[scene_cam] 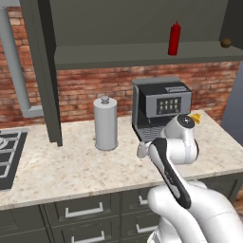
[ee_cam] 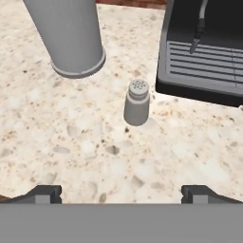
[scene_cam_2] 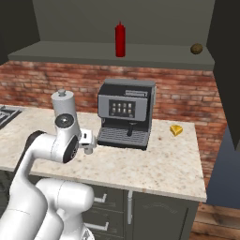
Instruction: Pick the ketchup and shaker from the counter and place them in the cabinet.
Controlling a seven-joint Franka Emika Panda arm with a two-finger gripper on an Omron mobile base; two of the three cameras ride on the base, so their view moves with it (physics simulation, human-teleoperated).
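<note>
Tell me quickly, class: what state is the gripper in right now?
Gripper: open and empty, its fingertips spread wide above the counter, short of the shaker.

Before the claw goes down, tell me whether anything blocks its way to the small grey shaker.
Nothing visible does. The small light-grey shaker stands alone on bare beige speckled counter, apart from the tall grey canister and black coffee machine. The open claw faces it.

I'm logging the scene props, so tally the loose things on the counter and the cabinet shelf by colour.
Red: 1, the ketchup on the cabinet shelf.
Grey: 2, the shaker and the tall canister on the counter.
Black: 1, the coffee machine.
Yellow: 1, a small wedge.
Brown: 1, a small round item on the cabinet shelf.
Total: 6.
</note>
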